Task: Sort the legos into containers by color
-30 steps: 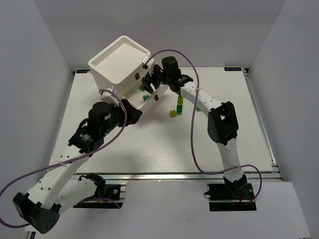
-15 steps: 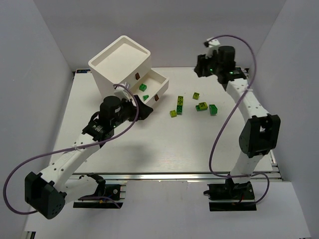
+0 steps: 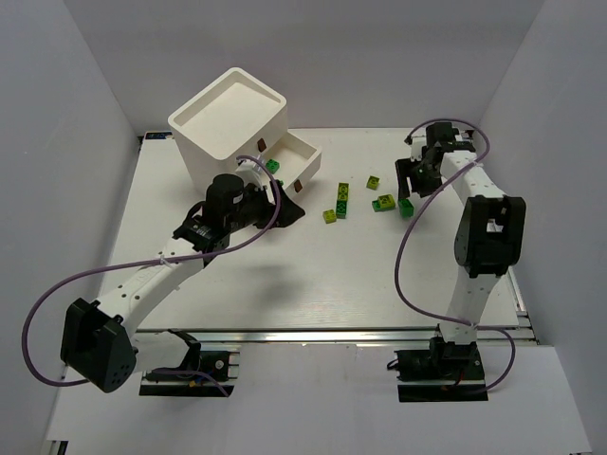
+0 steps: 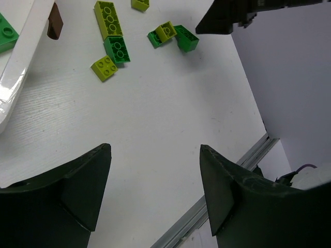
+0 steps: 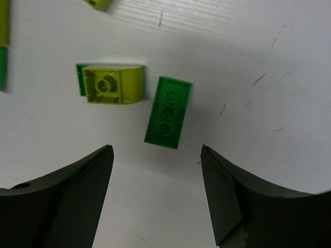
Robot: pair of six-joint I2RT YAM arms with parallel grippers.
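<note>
Right gripper (image 5: 155,152) spread wide; green brick (image 5: 168,119) lies just past its fingertips, centred on the gap. Left gripper (image 4: 155,150) also spread.

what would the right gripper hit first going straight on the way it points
Probably the dark green brick, lying almost centred ahead of the open right gripper; the yellow-green brick sits off to one side. Depth is unclear, so the table beside it is possible.

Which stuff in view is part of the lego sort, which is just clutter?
Job: white drawer unit, its open drawer, green brick inside, loose green and yellow-green bricks, left tool, right tool.
Just there: purple cables, rail at table edge.
</note>
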